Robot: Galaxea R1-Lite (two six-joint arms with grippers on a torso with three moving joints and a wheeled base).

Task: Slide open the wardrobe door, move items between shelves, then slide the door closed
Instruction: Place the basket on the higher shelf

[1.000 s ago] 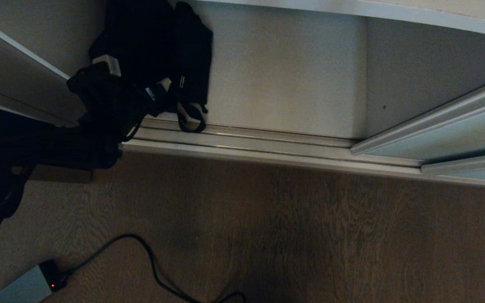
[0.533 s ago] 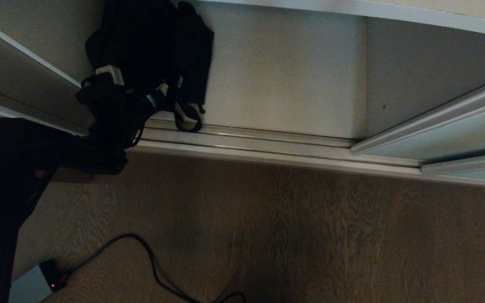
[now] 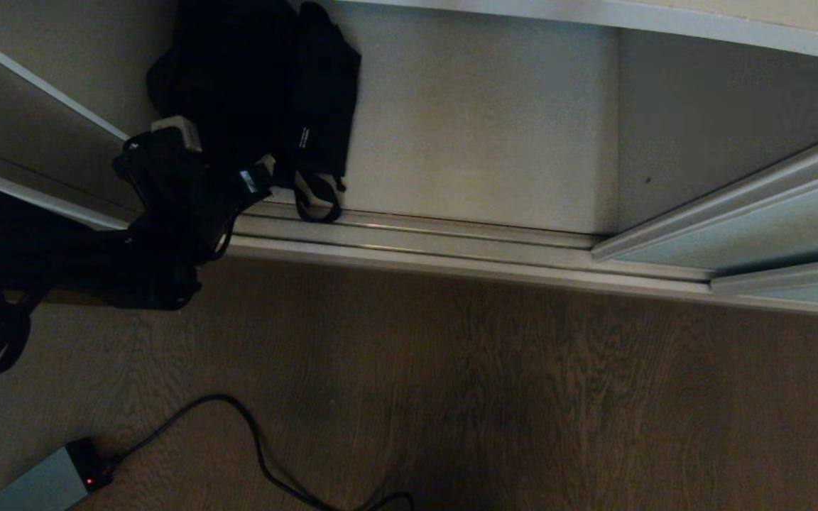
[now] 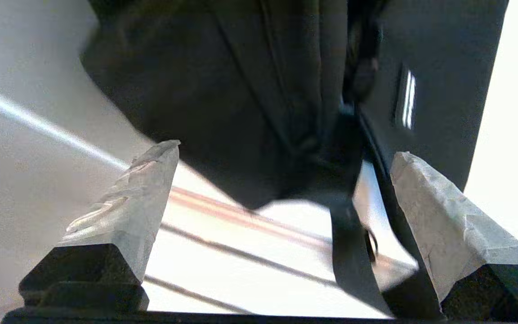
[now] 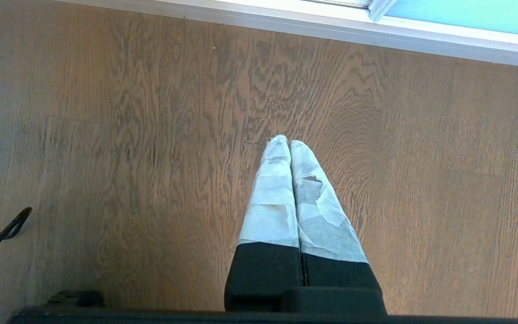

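Note:
The black fabric bag lies slumped in the left corner of the wardrobe's bottom shelf, its strap looping out over the floor track. My left gripper hovers just in front of the bag over the track, open and holding nothing. In the left wrist view the wide-apart fingers frame the bag and its strap ahead of them. The sliding wardrobe door stands pushed to the right. My right gripper is shut and parked above the wooden floor.
A metal floor track runs along the wardrobe front. A white panel closes off the left side. An upper shelf edge crosses the top. A black cable and grey box lie on the floor at the left.
My left gripper, open throughout, has drawn back a little from the bag towards the track. The bag settled slightly, then lay still. The right arm has not moved.

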